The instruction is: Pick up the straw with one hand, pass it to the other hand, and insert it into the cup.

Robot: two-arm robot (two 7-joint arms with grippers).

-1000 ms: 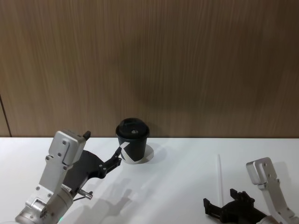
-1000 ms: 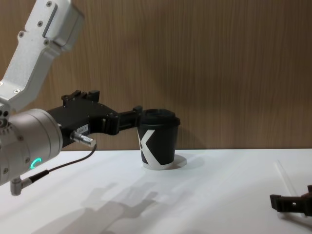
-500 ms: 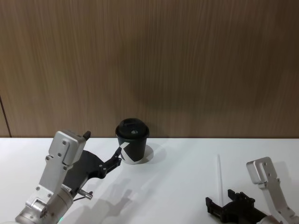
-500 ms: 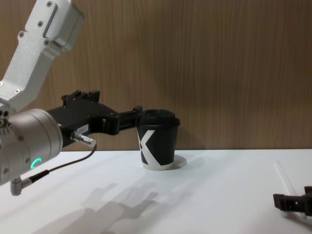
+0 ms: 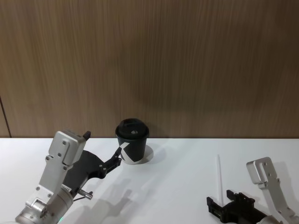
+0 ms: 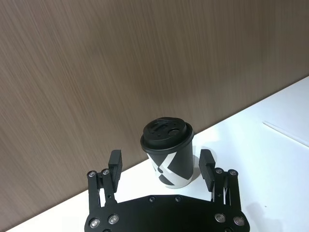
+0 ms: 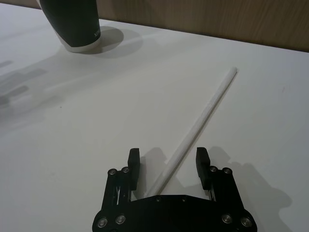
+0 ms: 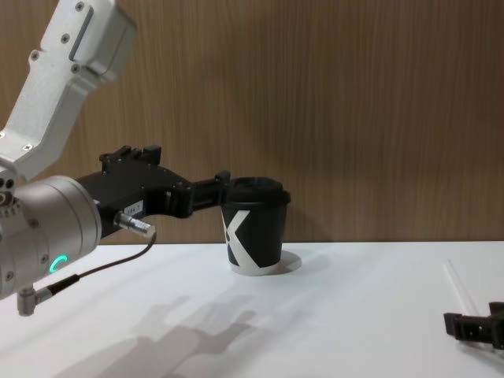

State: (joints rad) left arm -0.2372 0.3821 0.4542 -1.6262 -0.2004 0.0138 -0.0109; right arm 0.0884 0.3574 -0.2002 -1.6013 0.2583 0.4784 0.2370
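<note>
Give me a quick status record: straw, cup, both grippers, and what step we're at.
straw: lying flat on the white table, right of the cup, not lifted
cup: upright, lidded, at the table's far edge
right gripper: low over the table, jaws open, straddling the straw's near end
left gripper: jaws open, pointed at the cup, close by it; contact unclear
step: straw pick-up not yet done

Cup (image 5: pixel 132 148) stands on the bench (image 5: pixel 180 163) just ahead of the left hand (image 6: pixel 161 157), in line with its finger gap. Straw (image 5: pixel 218 177) lies flat on the bench between the right hand's (image 7: pixel 168 154) spread fingers, extending ahead, touching neither.
</note>
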